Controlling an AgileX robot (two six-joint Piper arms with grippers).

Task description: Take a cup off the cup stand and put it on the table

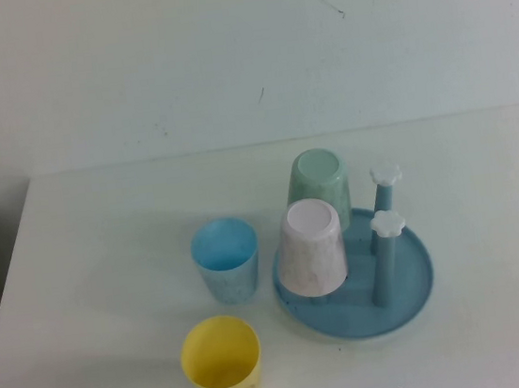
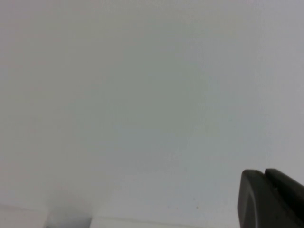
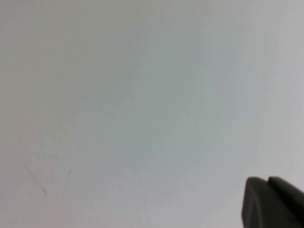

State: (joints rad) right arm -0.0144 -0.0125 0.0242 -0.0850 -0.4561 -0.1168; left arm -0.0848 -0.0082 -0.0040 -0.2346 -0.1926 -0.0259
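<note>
Nearest me, a yellow plastic cup (image 1: pixel 222 363) stands upright on the plain white matte table (image 1: pixel 98 270), near-left of the round blue plastic cup stand (image 1: pixel 414 293). An upright light blue cup (image 1: pixel 226 259) is just left of the stand. The pale pink speckled tumbler (image 1: pixel 311 246) sits inverted on the stand, a mint-green cup (image 1: pixel 317 183) inverted behind it. A white wall (image 1: pixel 130 68) lies beyond. My left gripper (image 2: pixel 271 199) and right gripper (image 3: pixel 273 203) show only dark corners facing blank white; both are shut, holding nothing.

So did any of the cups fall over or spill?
No, nothing stands out. The pink cup and green cup sit upside down on the blue cup stand. The blue cup and yellow cup stand upright on the table. Neither gripper is near them; only a dark edge shows in each wrist view.
</note>
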